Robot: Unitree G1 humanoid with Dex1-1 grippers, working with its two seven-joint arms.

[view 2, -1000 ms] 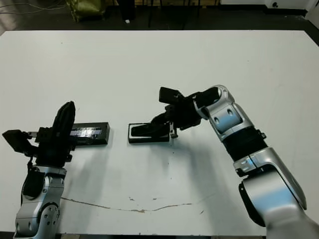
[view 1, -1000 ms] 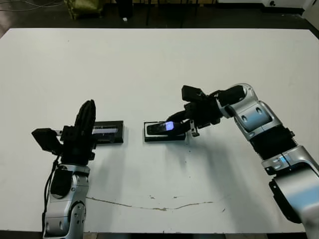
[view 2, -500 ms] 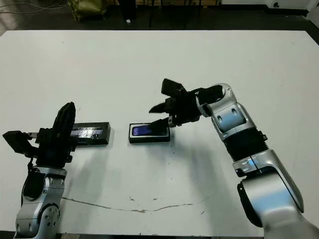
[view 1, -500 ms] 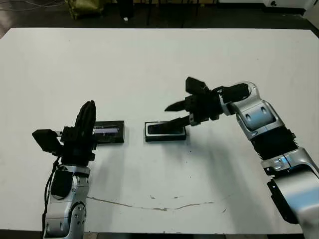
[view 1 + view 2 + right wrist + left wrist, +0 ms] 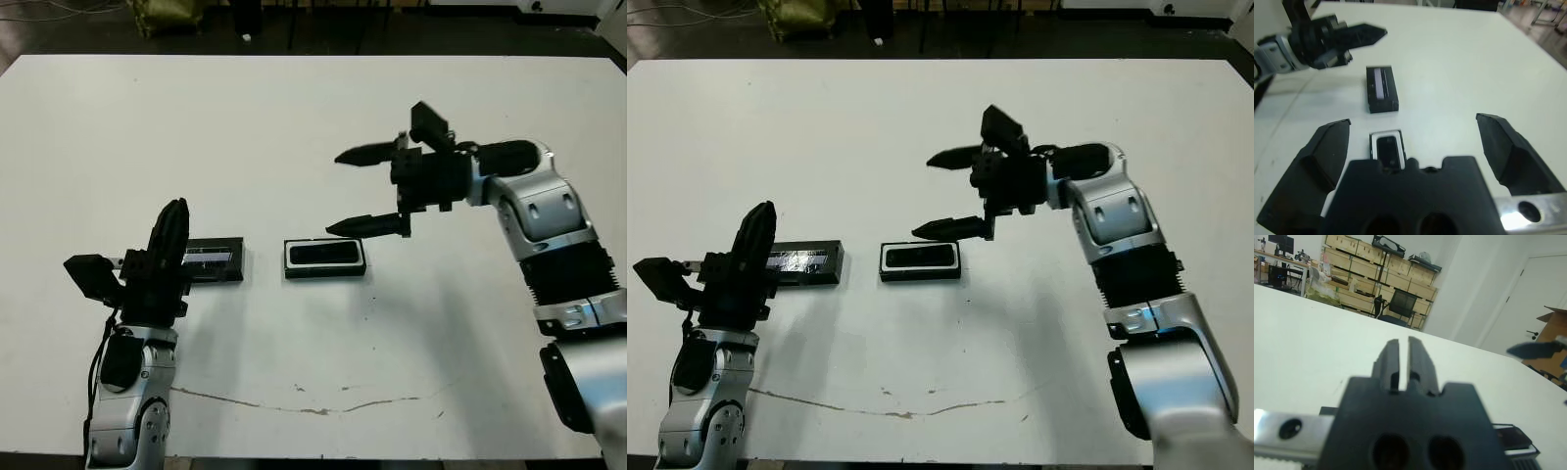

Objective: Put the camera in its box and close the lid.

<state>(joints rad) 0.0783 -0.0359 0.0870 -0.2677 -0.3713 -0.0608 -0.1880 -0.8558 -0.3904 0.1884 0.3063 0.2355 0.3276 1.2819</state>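
Camera (image 5: 324,254) sits in the box (image 5: 290,266); right gripper (image 5: 370,190) gapes empty at 2 o'clock. Left wrist view shows the left gripper (image 5: 1403,363) nearly shut; lid (image 5: 1381,88) mostly hidden there.

lid (image 5: 214,260) | near end hidden behind left tool (image 5: 168,245)

The right tool (image 5: 370,190) is now hanging above the table, up and to the right of the box (image 5: 325,259), having released the camera (image 5: 324,255) it was gripping a second ago. Its fingers are now standing wide apart. The camera is now lying flat inside the box's white lining, no longer tilted, and its bluish glint is no longer showing.
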